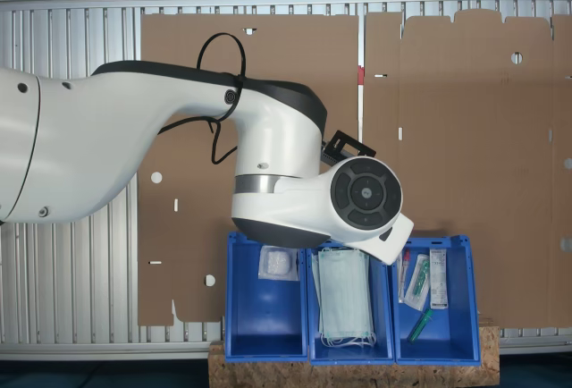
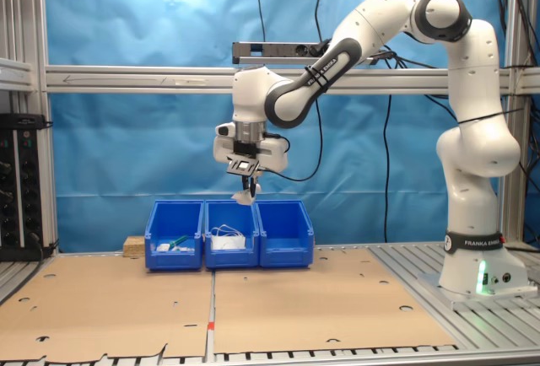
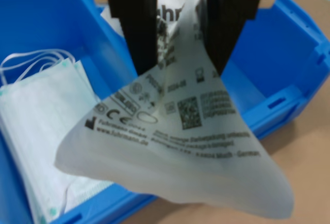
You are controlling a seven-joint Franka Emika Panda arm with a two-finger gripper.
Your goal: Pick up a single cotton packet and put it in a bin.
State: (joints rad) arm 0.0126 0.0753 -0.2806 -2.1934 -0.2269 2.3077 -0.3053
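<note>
- The cotton packet [image 3: 180, 131] hangs pinched in the tool [image 3: 181, 22], well above the bins; in the wrist view you see its printed face draped down and flared out below the two dark fingers [image 3: 135, 22], which are clenched on its upper edge.
- In the second exterior view the packet [image 2: 245, 198] shows as a small pale flap under the tool [image 2: 247, 182], in the air just above the top edges of the row of bins, clear of them.
- The relation your next move turns on: the packet hangs over the boundary between the middle bin with the face masks [image 3: 38, 126] and the neighbouring bin [image 3: 289, 64], whose visible floor looks bare in the wrist view. Shift towards that bin, judging from the frames, and the drop lands inside rather than on the shared wall.
- In the second exterior view that bin [image 2: 285, 235] sits at the second exterior view's right end of the row.
- The packet is limp, so expect it to flutter or catch on a rim.
- The arm reaches out from its base across the counter [image 2: 295, 303], elbow high, wrist turned so the tool points straight down.
</note>
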